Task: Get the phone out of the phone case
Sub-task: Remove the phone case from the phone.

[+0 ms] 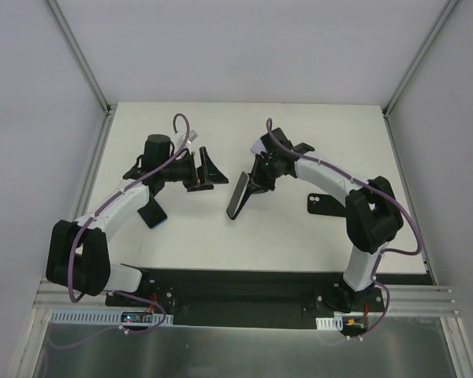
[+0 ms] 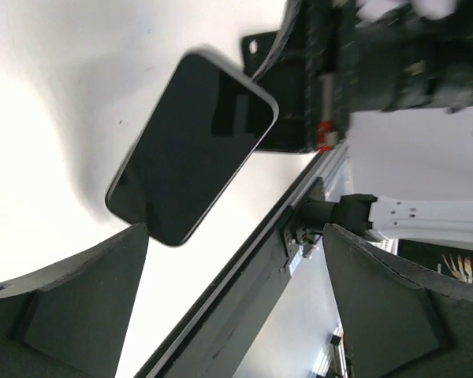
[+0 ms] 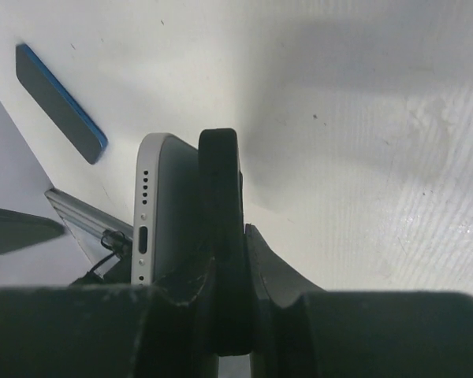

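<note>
My right gripper (image 1: 257, 179) holds the phone (image 1: 236, 198) tilted over the middle of the table. The right wrist view shows the gripper (image 3: 230, 244) shut on the phone. The white-edged phone (image 3: 146, 213) has its port end facing the camera. My left gripper (image 1: 212, 168) hovers just left of the phone, open, with nothing between its fingers. In the left wrist view the phone's dark screen (image 2: 189, 150) hangs beyond the open gripper (image 2: 235, 236), apart from both fingers.
A flat dark device with a blue edge (image 1: 152, 214) lies on the table under my left forearm and also shows as a blue-edged slab (image 3: 59, 102). A black flat piece with a hole (image 1: 319, 203) lies below my right arm. Walls enclose the white table (image 1: 221, 244).
</note>
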### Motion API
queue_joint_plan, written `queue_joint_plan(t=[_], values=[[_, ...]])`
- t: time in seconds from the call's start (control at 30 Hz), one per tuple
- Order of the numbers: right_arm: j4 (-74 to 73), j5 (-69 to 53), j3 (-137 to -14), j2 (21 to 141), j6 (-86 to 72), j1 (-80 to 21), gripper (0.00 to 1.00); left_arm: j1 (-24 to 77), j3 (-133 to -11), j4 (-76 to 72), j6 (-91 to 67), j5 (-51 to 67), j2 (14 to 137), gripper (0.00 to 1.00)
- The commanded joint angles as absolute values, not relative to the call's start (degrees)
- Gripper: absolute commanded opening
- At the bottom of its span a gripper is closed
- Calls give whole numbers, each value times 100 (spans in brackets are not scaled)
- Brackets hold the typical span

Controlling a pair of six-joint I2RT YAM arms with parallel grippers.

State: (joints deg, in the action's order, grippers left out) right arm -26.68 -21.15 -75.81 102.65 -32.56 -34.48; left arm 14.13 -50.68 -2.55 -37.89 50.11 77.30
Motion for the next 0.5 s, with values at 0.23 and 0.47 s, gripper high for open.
queue_joint_plan(t=[0.23,0.47], values=[[-4474,-1916,-9642,11865,-3366,-3674,1,2715,-5975,1368,-3420,2930,8481,87],[-4937,-1819,-9606,11733,-3454,-3656,1,3155,-6240,1916,-3076,1319,8876,78]])
